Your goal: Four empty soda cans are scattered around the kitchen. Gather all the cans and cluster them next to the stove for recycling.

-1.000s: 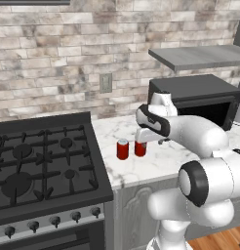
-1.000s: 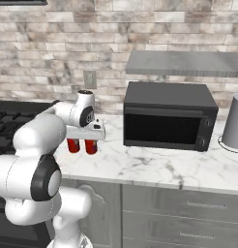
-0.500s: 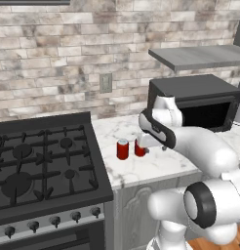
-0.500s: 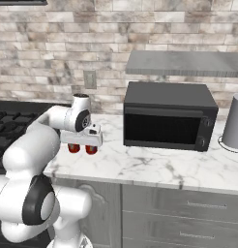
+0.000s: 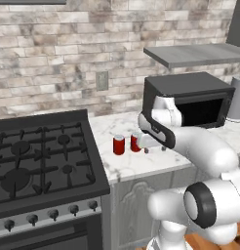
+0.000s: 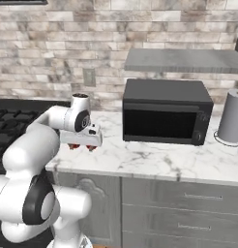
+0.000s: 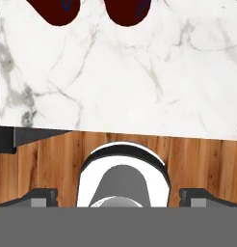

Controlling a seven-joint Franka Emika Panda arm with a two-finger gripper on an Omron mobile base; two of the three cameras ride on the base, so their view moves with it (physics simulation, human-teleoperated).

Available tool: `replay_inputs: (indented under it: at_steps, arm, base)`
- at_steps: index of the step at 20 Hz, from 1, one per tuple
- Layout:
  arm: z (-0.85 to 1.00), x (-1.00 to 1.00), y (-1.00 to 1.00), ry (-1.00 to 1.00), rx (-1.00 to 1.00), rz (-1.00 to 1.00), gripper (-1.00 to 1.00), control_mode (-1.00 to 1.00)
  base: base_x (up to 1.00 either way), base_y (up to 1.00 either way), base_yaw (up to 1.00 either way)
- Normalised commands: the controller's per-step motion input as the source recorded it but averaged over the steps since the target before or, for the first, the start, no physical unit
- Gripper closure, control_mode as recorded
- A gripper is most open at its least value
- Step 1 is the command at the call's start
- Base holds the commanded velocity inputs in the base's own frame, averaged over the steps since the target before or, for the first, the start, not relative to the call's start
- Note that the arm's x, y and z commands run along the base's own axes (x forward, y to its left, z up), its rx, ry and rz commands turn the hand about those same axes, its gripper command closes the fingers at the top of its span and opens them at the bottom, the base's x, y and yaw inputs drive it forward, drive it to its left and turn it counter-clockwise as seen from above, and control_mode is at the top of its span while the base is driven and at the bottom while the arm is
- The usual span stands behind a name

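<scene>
Two red cans stood upright on the marble tabletop (image 5: 141, 168), just right of the stove (image 5: 44, 161): one can (image 5: 119, 145) near the stove's edge, the other can (image 5: 135, 142) just beside it and partly hidden by the arm. In the hand view their dark red bodies (image 7: 55, 10) sat at the top edge, with bare marble below them and the wooden floor (image 7: 43, 164) past the tabletop's front edge.

Over the last second the arm had drawn back. Earlier the end effector hung right over the pair; now it had pulled toward the tabletop's front, and in the left base view the end effector (image 5: 154, 149) hovered low beside the right-hand can, its two finger tips pointing down with a gap between them. The jaws stood wide apart and held nothing. The cans had kept their places while the hand moved away.

That reads as a finished drop-off: the second can looks released next to the first, and both already sit by the stove. By my judgement half the job was done, with two more cans left to fetch from elsewhere in the kitchen. The microwave (image 6: 164, 112) and the grey roll (image 6: 231, 116) stood untouched well to the right.
</scene>
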Motion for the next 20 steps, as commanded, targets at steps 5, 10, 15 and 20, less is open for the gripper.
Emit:
replay_inputs:
  at_steps: [5, 10, 15, 20]
  arm:
    - [0.0, 0.0, 0.0, 0.0, 0.0, 0.0, -1.0, 1.0]
    - [0.0, 0.0, 0.0, 0.0, 0.0, 0.0, -1.0, 1.0]
    - [0.0, 0.0, 0.0, 0.0, 0.0, 0.0, -1.0, 1.0]
    - [0.0, 0.0, 0.0, 0.0, 0.0, 0.0, -1.0, 1.0]
  base:
    - [-0.2, -0.12, -0.61]
    - [0.0, 0.0, -0.95]
    - [0.0, 0.0, -0.97]
    - [0.0, 0.0, -1.0]
